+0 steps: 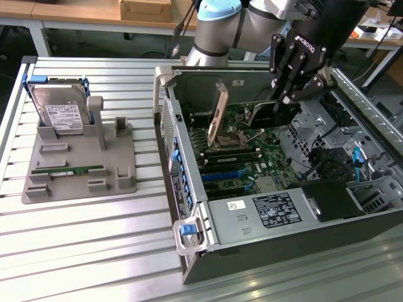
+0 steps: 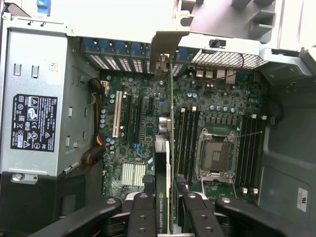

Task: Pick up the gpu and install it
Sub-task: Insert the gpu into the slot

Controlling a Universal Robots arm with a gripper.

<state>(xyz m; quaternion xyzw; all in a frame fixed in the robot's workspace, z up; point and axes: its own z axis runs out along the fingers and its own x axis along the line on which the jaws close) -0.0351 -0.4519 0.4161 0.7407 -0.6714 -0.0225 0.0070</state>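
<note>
The gripper [image 2: 164, 186] hangs inside the open computer case [image 1: 189, 182]; its fingers [image 2: 142, 210] are clamped on the gpu [image 2: 162, 158], one against each broad face; the card stands on edge over the motherboard [image 2: 133, 123], just beside the memory slots [image 2: 185, 143].

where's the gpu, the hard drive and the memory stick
gpu [image 2: 161, 201], wrist view, on its labelled edge
hard drive [image 1: 63, 116], exterior view, on the white label of its face
memory stick [image 1: 68, 170], exterior view, on the middle of the green strip
</note>
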